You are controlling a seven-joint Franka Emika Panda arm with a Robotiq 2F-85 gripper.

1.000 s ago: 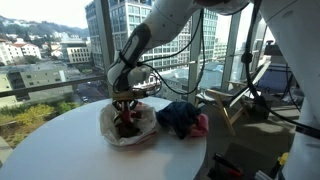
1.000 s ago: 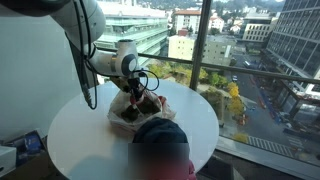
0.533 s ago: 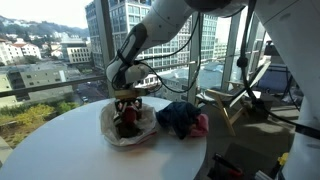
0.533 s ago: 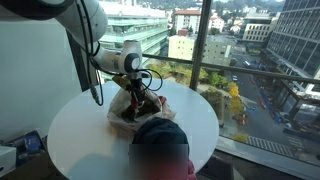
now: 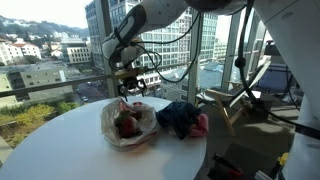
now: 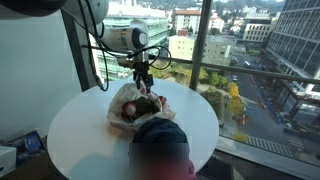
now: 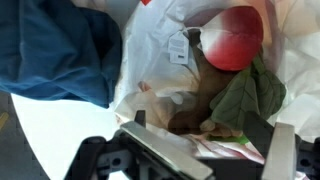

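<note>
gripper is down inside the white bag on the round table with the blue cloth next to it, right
Not quite: the gripper hangs above the white bag, clear of it, as both exterior views show. The bag does lie on the round table with the blue cloth beside it.

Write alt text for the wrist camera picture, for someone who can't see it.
Looking down past the open pincer, a white plastic bag lies open, holding a rounded red-and-white stuffed toy radish with olive-green leaves and something brown. A blue cloth lies beside the bag on the white table.
</note>
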